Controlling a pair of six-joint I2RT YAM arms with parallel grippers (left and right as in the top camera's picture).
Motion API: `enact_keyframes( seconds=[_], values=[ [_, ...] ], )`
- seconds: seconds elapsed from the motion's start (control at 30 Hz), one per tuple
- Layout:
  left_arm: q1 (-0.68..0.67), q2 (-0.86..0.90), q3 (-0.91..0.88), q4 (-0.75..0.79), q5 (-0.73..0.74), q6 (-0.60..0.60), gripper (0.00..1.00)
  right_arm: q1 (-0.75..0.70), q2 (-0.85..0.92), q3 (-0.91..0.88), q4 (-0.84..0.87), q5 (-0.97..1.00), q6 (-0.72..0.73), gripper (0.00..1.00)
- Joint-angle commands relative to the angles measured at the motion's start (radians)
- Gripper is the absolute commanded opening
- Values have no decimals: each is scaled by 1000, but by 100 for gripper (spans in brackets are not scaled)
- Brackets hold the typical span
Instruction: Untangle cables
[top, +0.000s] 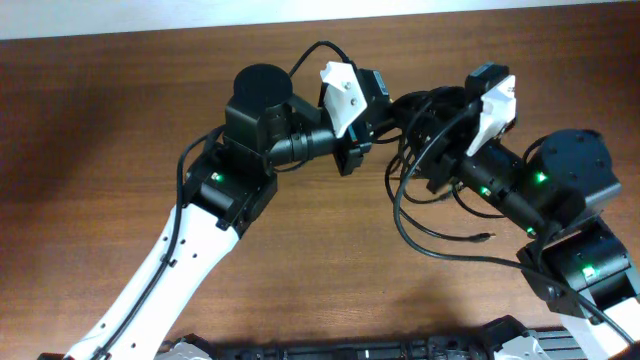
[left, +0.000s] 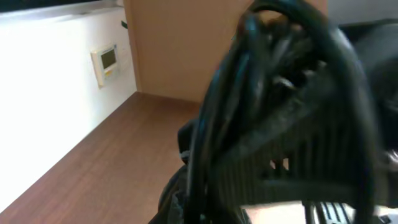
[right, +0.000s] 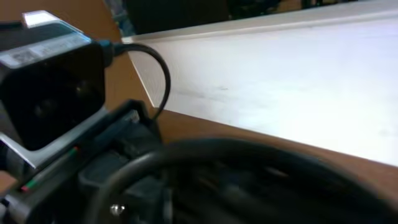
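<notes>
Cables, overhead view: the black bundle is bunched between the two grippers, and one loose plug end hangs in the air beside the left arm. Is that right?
Not quite. The overhead view shows the loose plug end of the cables hanging beside the right arm, not the left. The rest stands.

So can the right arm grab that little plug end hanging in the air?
Probably yes. The plug end hangs uncovered in the air, close to the right arm. But the right gripper sits in the cable tangle and must back out first.
</notes>
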Motion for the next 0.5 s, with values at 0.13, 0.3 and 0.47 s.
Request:
enact_keyframes(
  seconds=[0.13, 0.3, 0.47],
  values=[
    [-9, -8, 8, 14, 73, -9, 1, -7, 2, 7, 2, -28, 8, 4],
    [14, -8, 8, 17, 16, -9, 40, -7, 2, 7, -6, -35, 7, 4],
    [23, -10, 8, 18, 16, -9, 44, -8, 2, 6, -6, -28, 7, 4]
  ],
)
